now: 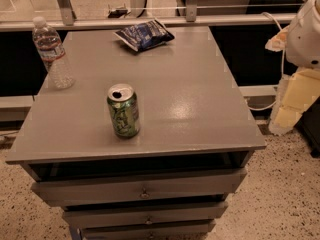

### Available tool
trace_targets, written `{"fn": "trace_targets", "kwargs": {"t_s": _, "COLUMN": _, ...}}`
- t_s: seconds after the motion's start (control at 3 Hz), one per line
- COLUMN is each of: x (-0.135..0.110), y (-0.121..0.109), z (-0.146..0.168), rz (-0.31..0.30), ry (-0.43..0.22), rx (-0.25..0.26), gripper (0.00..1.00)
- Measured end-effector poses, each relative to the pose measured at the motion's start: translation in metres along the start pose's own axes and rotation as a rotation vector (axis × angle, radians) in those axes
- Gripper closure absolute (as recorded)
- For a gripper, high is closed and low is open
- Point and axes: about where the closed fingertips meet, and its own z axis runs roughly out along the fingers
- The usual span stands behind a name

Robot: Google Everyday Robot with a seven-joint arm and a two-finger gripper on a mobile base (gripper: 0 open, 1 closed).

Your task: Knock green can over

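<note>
The green can (123,110) stands upright near the front edge of the desk (200,84), a little left of the middle, so none of the knocking is done yet. The gripper (294,98) hangs beyond the right edge, well apart from the can; how wide it is I cannot tell. A water bottle (52,51) stands by the left edge towards the back, and a blue snack bag (144,34) lies at the back edge. To my eye the whole reach and push is left.
</note>
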Motion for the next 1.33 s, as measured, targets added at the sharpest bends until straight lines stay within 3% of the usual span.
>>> {"fn": "trace_targets", "kwargs": {"t_s": 0.67, "x": -0.002, "y": -0.001, "z": 0.001, "rz": 0.000, "ry": -0.024, "rx": 0.002, "gripper": 0.00}}
{"fn": "trace_targets", "kwargs": {"t_s": 1.0, "x": -0.021, "y": 0.005, "z": 0.018, "rz": 0.018, "ry": -0.104, "rx": -0.020, "gripper": 0.00}}
{"fn": "trace_targets", "kwargs": {"t_s": 1.33, "x": -0.079, "y": 0.012, "z": 0.045, "rz": 0.035, "ry": -0.282, "rx": -0.043, "gripper": 0.00}}
